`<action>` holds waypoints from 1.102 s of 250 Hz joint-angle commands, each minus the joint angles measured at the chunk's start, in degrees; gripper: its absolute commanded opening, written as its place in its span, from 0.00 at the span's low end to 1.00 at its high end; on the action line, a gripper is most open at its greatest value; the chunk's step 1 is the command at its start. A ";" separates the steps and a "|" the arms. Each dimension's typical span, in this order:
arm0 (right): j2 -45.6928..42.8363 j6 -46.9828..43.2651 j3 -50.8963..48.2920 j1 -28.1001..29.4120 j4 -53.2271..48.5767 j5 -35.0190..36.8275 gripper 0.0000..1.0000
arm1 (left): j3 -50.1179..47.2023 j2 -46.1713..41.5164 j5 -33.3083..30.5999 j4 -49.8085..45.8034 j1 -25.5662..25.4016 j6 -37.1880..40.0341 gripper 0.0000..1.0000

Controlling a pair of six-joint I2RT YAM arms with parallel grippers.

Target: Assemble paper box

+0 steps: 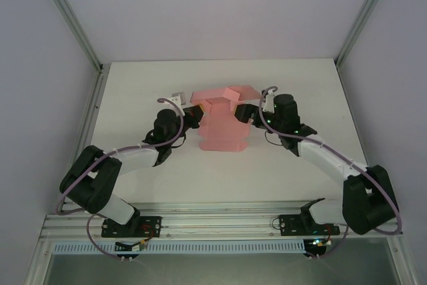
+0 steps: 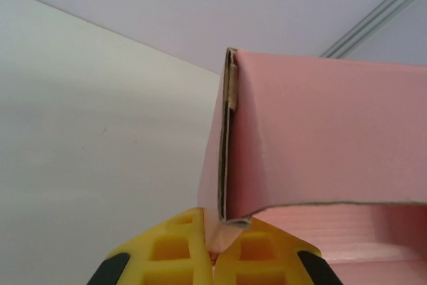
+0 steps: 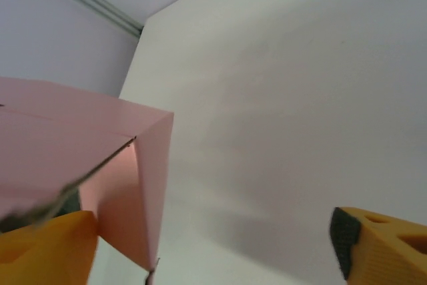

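Note:
The pink paper box point(image 1: 223, 139) lies half folded on the middle of the white table, with raised flaps at its far end. My left gripper point(image 1: 195, 117) is at the box's left side. In the left wrist view its yellow fingers point(image 2: 267, 251) are shut on the bottom corner of a doubled, upright pink wall point(image 2: 320, 131). My right gripper point(image 1: 242, 113) is at the box's right side with its jaws spread wide. In the right wrist view a folded corner of the box point(image 3: 143, 185) stands just inside its left finger point(image 3: 40, 248), and the other finger point(image 3: 383, 245) is far off to the right over bare table.
The white table point(image 1: 300, 91) is walled in by pale panels with aluminium posts point(image 1: 90, 51) at the back corners. A metal rail point(image 1: 220, 221) carrying both arm bases runs along the near edge.

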 commanded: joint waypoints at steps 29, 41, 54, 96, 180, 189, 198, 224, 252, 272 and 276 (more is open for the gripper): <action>-12.21 -9.01 -0.34 -0.41 -15.20 3.13 1.00 | -0.58 -1.57 1.80 1.97 1.48 0.18 0.00; -14.78 -10.60 -0.02 -0.39 -19.32 3.07 1.00 | -0.78 -1.41 2.87 1.80 2.35 -0.06 0.00; -17.92 -11.11 -0.18 -0.79 -22.68 5.06 1.00 | -0.91 -1.29 4.63 1.67 3.26 0.02 0.00; -26.49 -13.93 -0.90 -5.95 -28.54 6.86 1.00 | -2.46 -1.22 12.81 3.90 5.46 0.40 0.00; -16.09 -23.80 10.90 -18.06 -30.82 -16.33 0.82 | -1.83 -3.51 20.34 -2.16 5.70 5.52 0.00; -13.72 -25.10 12.69 -18.01 -30.99 -22.84 0.77 | -1.75 -3.76 21.08 -2.51 5.69 5.76 0.00; -11.26 -26.30 14.56 -17.95 -31.19 -27.44 0.74 | -1.59 -3.72 22.00 -3.14 5.68 6.07 0.00; -5.32 -29.07 19.76 -17.92 -33.19 -35.13 0.56 | -1.24 -3.66 22.22 -4.04 5.68 6.11 0.00; -1.41 -32.03 22.19 -17.10 -35.84 -41.07 0.47 | -1.26 -3.59 21.91 -3.93 5.66 5.55 0.00; -0.59 -32.79 21.16 -15.52 -34.95 -41.52 0.48 | -1.31 -3.53 21.87 -3.48 5.70 5.27 0.00; -0.58 -33.08 20.98 -15.17 -34.93 -41.64 0.49 | -1.30 -3.57 21.94 -3.56 5.70 5.03 0.00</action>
